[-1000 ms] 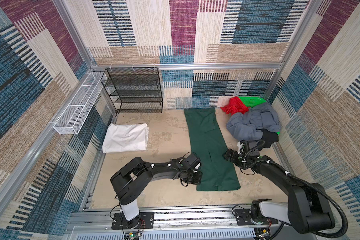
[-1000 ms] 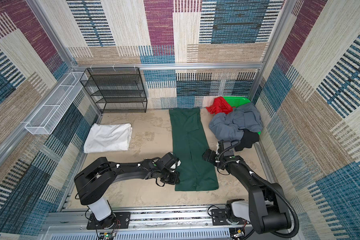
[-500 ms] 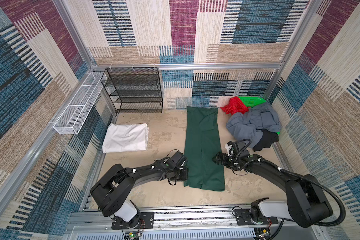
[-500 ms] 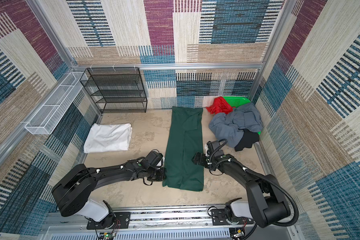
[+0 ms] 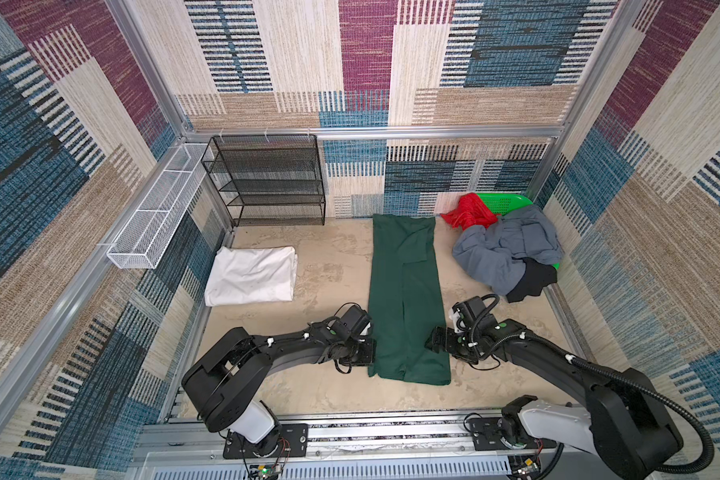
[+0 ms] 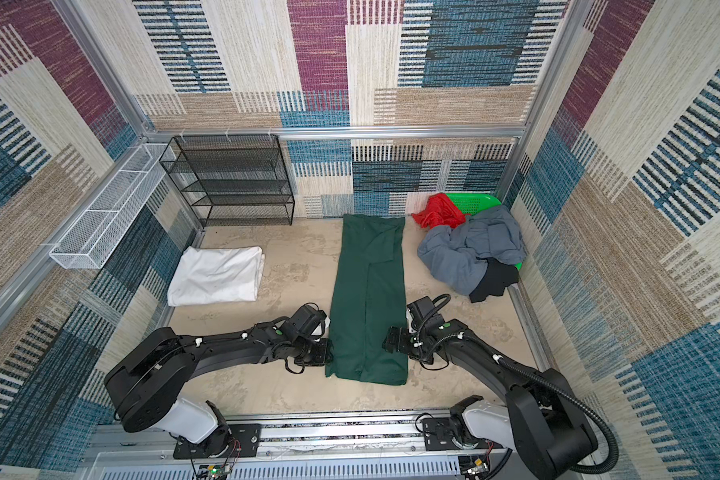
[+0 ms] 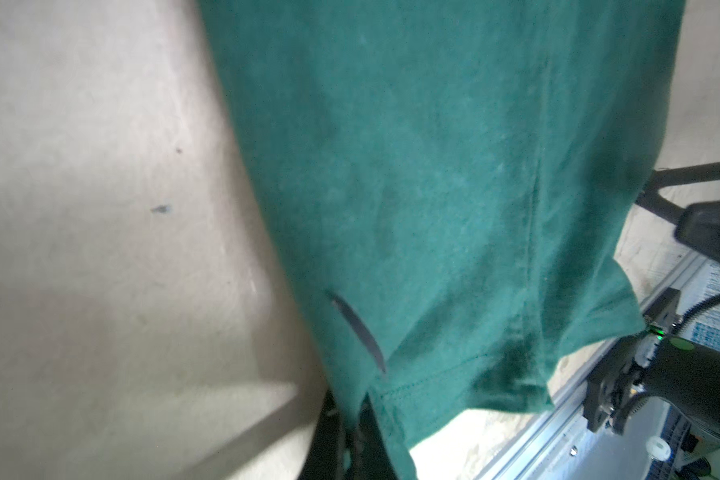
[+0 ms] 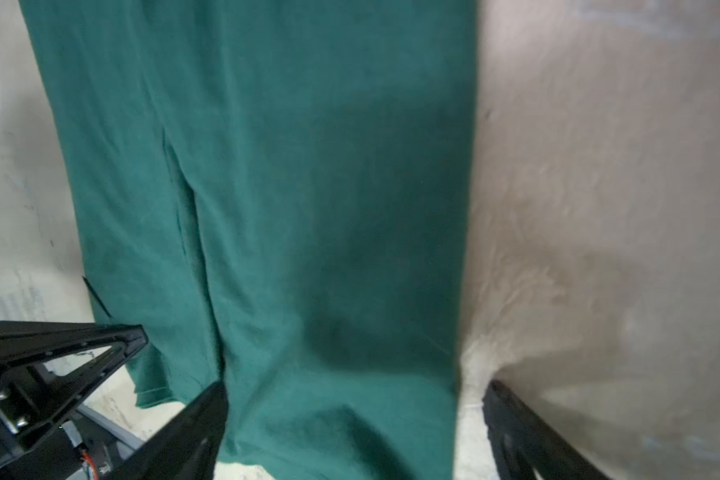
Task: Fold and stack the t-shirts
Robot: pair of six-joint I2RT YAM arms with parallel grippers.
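Near the counter's front edge, left of centre, the left hand lies low and is clamped tight on the left side edge of the green shirt, close to its front hem. The left wrist view shows the cloth running down into the closed fingers.

Opposite it, at the shirt's right side edge, the right hand is spread wide and grips nothing. In the right wrist view one finger shows against the cloth and the other against bare counter, with the shirt's right edge between them.

The green shirt lies flat in both top views as a long narrow strip. Its sides are folded in to meet along a line down its middle. It runs from near the front edge to the back edge, about midway across the counter.

By the left edge, well apart from the strip, the white shirt lies folded into a neat rectangle.

At the back right corner is a loose heap. The grey shirt is crumpled on top, the black shirt sticks out at its front, and the red shirt is bunched at its back. The heap rests on a bright green basket, mostly covered.

A black mesh rack stands in the back left corner. A white wire tray hangs along the left wall.
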